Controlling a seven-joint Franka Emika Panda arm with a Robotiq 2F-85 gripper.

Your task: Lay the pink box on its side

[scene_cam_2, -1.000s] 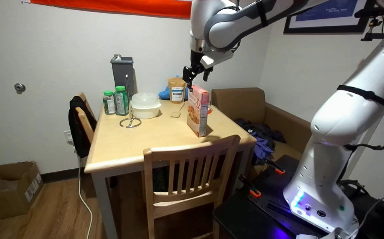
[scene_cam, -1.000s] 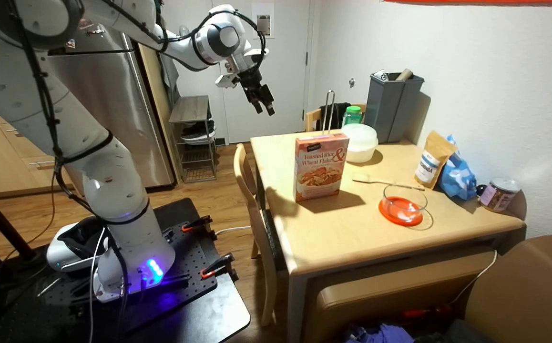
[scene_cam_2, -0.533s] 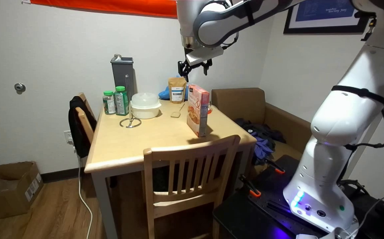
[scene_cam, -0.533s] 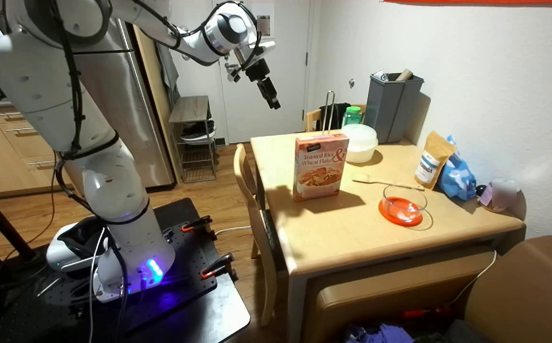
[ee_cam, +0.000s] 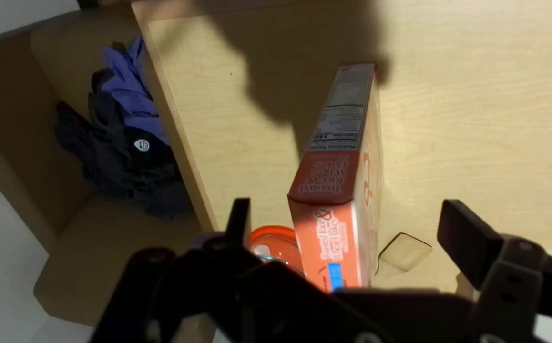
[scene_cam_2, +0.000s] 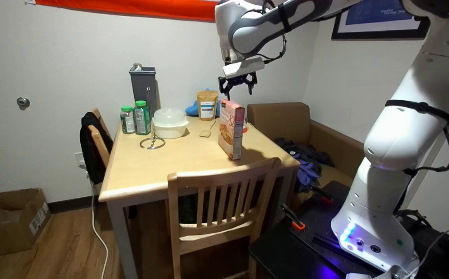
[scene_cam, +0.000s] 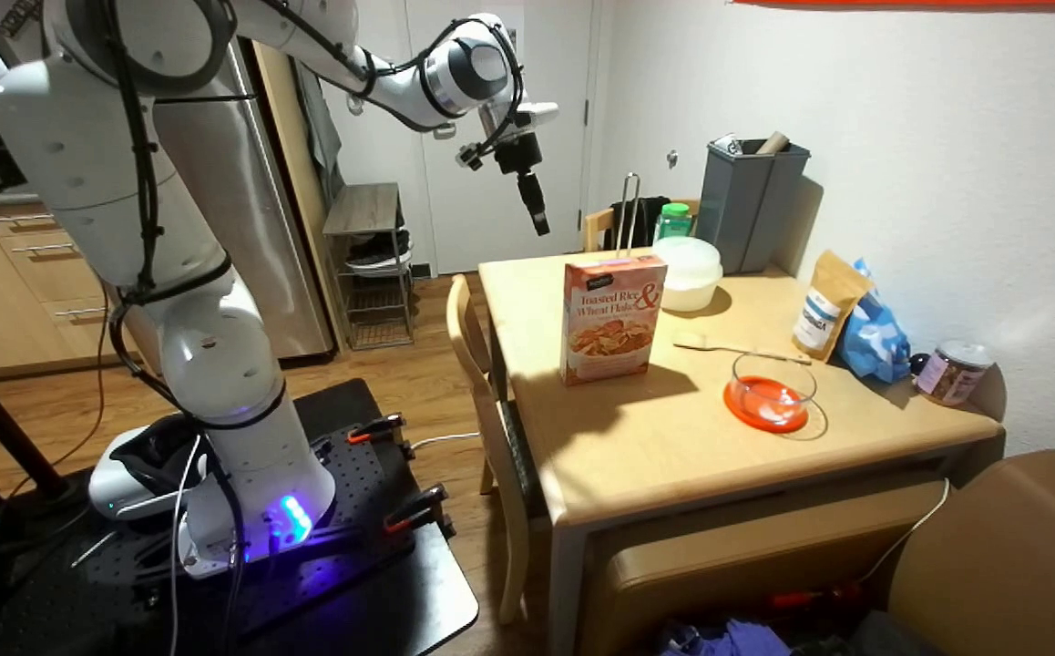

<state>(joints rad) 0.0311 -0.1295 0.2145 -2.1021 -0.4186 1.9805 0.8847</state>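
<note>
The pink box (scene_cam: 612, 321) stands upright on the table, its printed food picture on the broad face. It also shows upright in an exterior view (scene_cam_2: 230, 131). In the wrist view, its top panel (ee_cam: 326, 238) lies between the two fingers, with gaps on both sides. My gripper (scene_cam_2: 239, 95) is open and empty above the box, fingers pointing down. In an exterior view the gripper (scene_cam: 541, 230) appears edge-on, higher than the box. In the wrist view the gripper (ee_cam: 346, 214) covers the lower end of the box's top.
A glass bowl with a red base (scene_cam: 769, 405), a spatula (scene_cam_2: 206, 134), a white lidded container (scene_cam_2: 170, 124) and a metal stand (scene_cam_2: 152, 143) are on the table (scene_cam: 673, 456). A brown pouch (scene_cam: 824, 310) is near the wall. A wooden chair (scene_cam_2: 220, 174) stands at the table edge.
The wrist has turned, so the fingers now straddle the box's thickness. The gripper has moved to sit above the box over the last half second. The box has not moved.
</note>
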